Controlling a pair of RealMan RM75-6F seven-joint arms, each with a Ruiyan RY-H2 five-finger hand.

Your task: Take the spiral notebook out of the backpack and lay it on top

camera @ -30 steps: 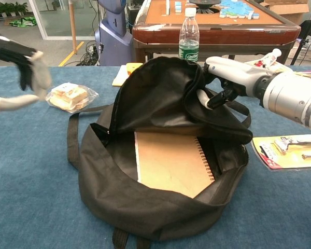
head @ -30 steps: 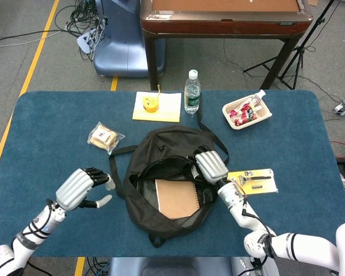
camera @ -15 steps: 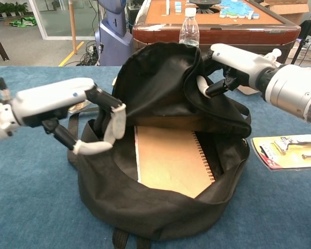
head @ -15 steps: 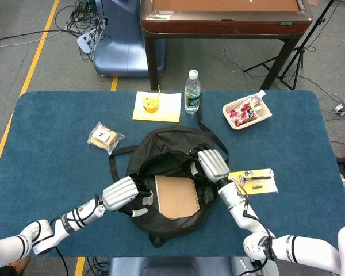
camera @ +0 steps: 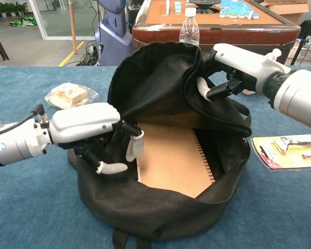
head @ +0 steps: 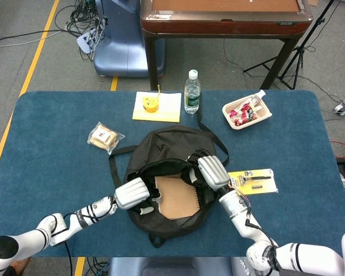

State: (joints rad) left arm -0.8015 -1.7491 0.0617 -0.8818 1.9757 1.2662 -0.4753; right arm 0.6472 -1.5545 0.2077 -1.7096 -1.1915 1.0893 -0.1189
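Note:
A black backpack (head: 144, 156) (camera: 155, 218) lies open in the middle of the blue table. Inside it rests a brown spiral notebook (head: 177, 197) (camera: 173, 163), its wire binding along the right edge. My right hand (head: 211, 168) (camera: 233, 67) grips the backpack's upper flap and holds it raised. My left hand (head: 133, 194) (camera: 96, 132) reaches into the opening at the notebook's left edge, fingers apart, thumb below. It holds nothing that I can see.
On the table stand a water bottle (head: 192, 92), a yellow item on a pale sheet (head: 156, 106), a wrapped sandwich (head: 105, 137), a tray of snacks (head: 246, 112) and a packaged tool card (head: 253, 179). A wooden table (head: 224, 17) stands behind.
My left hand swept in from the table's left side to the backpack mouth and now sits lower, at the notebook's left edge. The right hand keeps the flap raised.

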